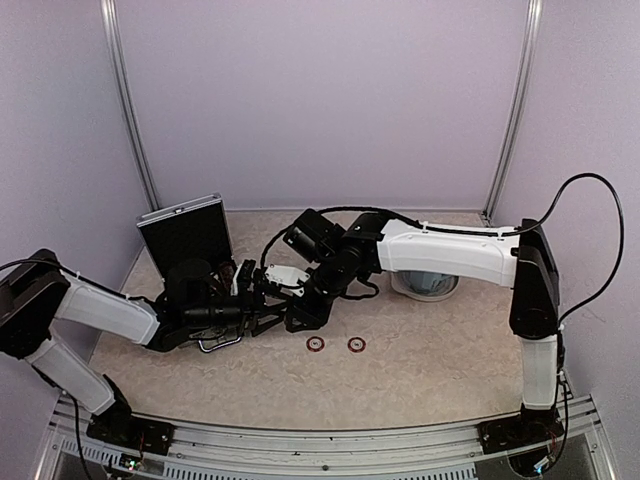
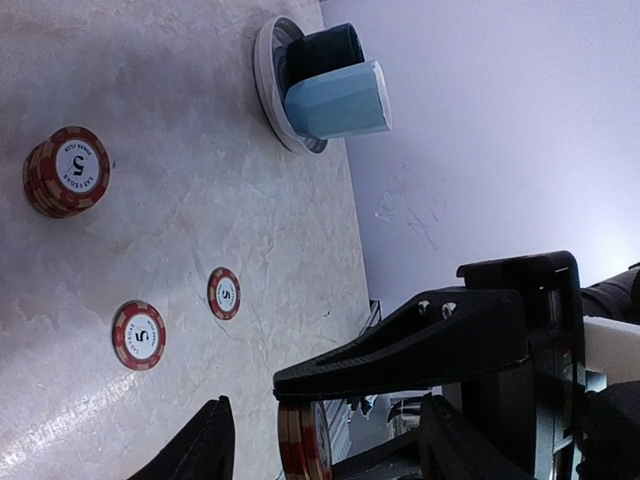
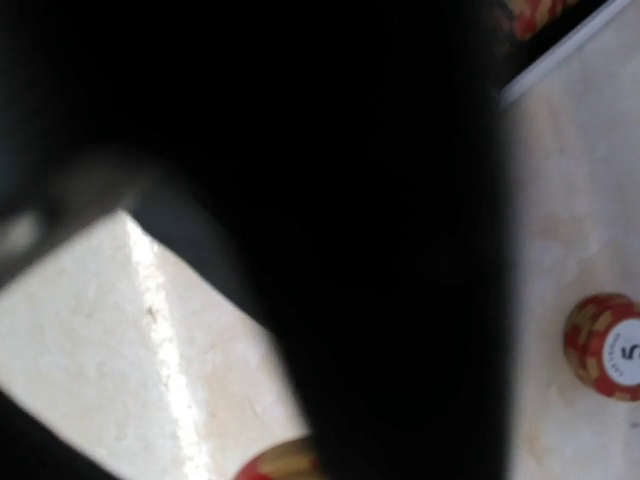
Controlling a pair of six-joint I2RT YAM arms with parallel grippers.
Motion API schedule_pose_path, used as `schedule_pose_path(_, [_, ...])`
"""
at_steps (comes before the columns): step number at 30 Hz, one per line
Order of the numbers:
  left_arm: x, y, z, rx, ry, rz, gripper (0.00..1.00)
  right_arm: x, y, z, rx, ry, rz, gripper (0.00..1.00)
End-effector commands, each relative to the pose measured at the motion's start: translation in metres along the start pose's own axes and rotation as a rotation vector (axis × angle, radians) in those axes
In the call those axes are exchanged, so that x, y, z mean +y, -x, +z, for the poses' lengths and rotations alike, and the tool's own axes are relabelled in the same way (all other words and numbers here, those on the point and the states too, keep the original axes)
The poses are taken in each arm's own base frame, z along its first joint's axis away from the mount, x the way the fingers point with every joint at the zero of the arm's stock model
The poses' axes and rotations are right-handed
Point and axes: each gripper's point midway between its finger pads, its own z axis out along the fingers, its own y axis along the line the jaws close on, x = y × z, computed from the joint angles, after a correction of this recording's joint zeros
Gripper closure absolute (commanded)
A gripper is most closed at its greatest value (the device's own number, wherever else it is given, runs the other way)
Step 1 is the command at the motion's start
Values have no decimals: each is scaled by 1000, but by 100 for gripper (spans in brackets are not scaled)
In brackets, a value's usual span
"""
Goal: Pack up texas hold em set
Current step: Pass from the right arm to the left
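**Top view:** the silver case (image 1: 185, 235) stood open at centre left, lid raised. The left gripper (image 1: 256, 302) and right gripper (image 1: 299, 314) met just right of it, with two loose chips (image 1: 316, 344) at lower centre.

**Left wrist:** the jaws stood parted around a short chip stack (image 2: 303, 440) at bottom centre, a gap on one side, unclamped. Chips were probably light, rigid and slick. A stack shears, so it is best pinched across its end faces.

**Right wrist:** the view was largely blocked, so the grip could not be told.

Overhead view is bright and even, with soft shadows on the table (image 1: 420, 370). Left wrist view is sharp, pale glare lower left. Right wrist view is mostly black blur; chip stack (image 3: 605, 345) soft at right.
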Motion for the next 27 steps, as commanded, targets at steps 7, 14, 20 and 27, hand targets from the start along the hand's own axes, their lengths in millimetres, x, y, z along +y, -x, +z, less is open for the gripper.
schedule_pose_path(7, [-4, -10, 19, 74, -14, 23, 52, 8, 0, 2, 22, 18, -19, 73])
schedule_pose_path(14, [-3, -15, 23, 99, -25, 16, 60, 7, -1, 1, 26, 8, -17, 73])
schedule_pose_path(20, [-9, -14, 15, 80, -78, 2, 57, 3, -1, 1, 27, -15, -13, 73])
schedule_pose_path(27, [-8, -18, 11, 84, -91, -4, 57, 1, -1, -1, 27, -28, -11, 73])
